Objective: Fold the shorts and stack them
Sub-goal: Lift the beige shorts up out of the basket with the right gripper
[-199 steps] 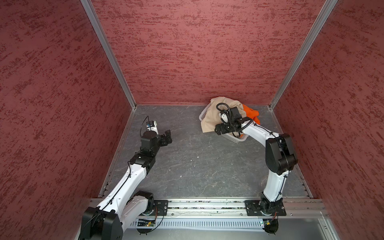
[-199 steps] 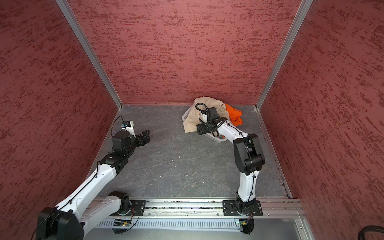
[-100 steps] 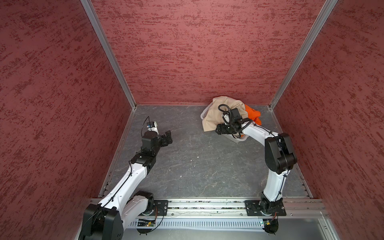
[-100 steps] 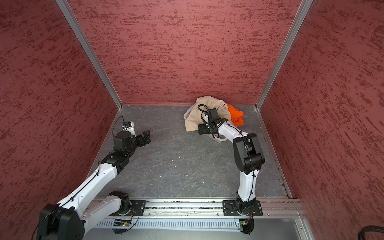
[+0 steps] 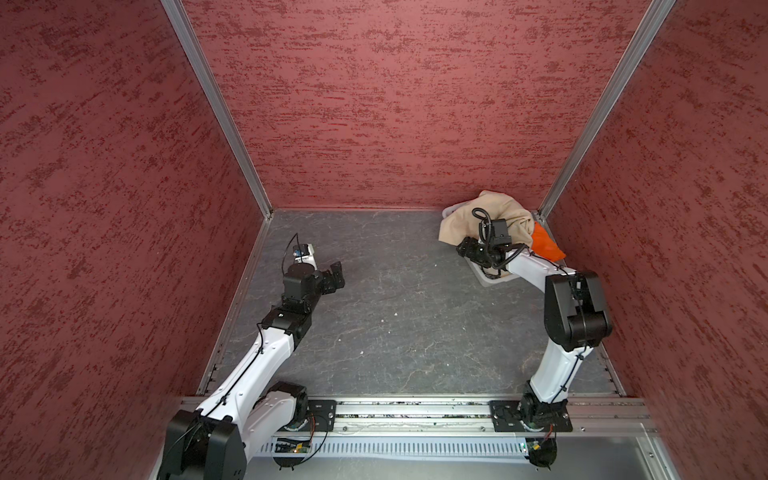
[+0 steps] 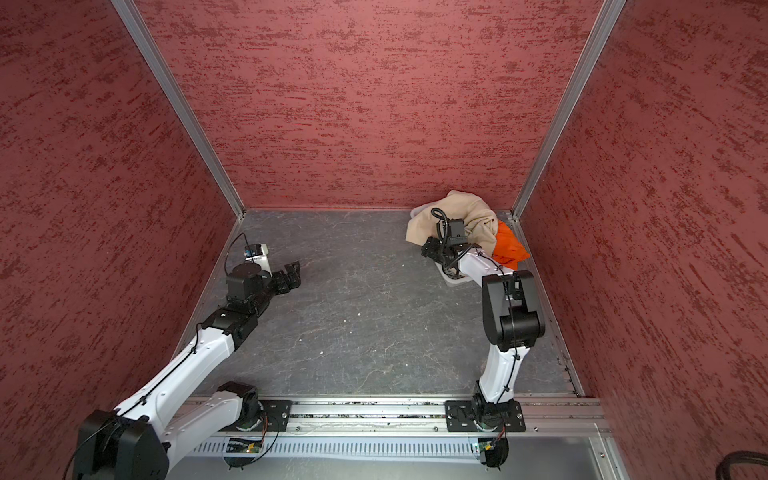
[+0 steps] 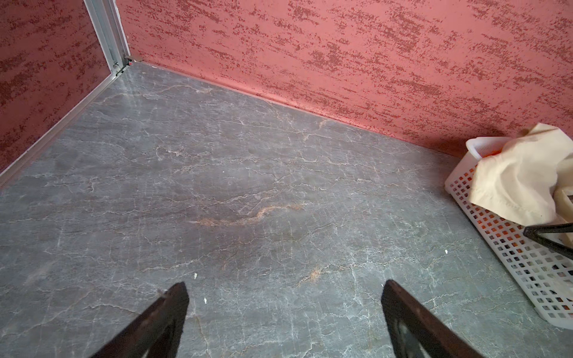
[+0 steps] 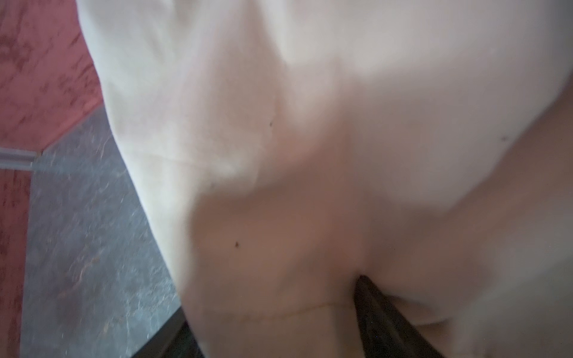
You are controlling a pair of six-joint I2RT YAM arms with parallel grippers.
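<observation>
1. The beige shorts (image 5: 455, 226) lie heaped over a white basket (image 7: 527, 263) in the far right corner of the grey table (image 5: 395, 324). One flap hangs down over the basket's outer wall.
2. The orange shorts (image 5: 546, 245) lie bunched just beside the beige pair, on the side toward the right wall.
3. The right gripper (image 5: 467, 249) is pushed into the hanging beige flap. In the right wrist view its two dark fingers (image 8: 387, 313) stand apart with beige cloth filling the gap. I cannot tell whether they pinch the cloth or only straddle it.
4. The left gripper (image 5: 334, 276) is spread wide and holds nothing. It hangs above bare table on the left side, well apart from the shorts.
5. Hidden or unclear:
   - The right wrist view is blurred, and cloth covers most of it.
   - In both top views the right arm and the shorts hide most of the basket.
   - In the left wrist view, orange shows through the basket's holes.
6. The basket sits near the back wall (image 5: 395, 124) and the right wall. The middle and left of the table lie open between the two arms.
</observation>
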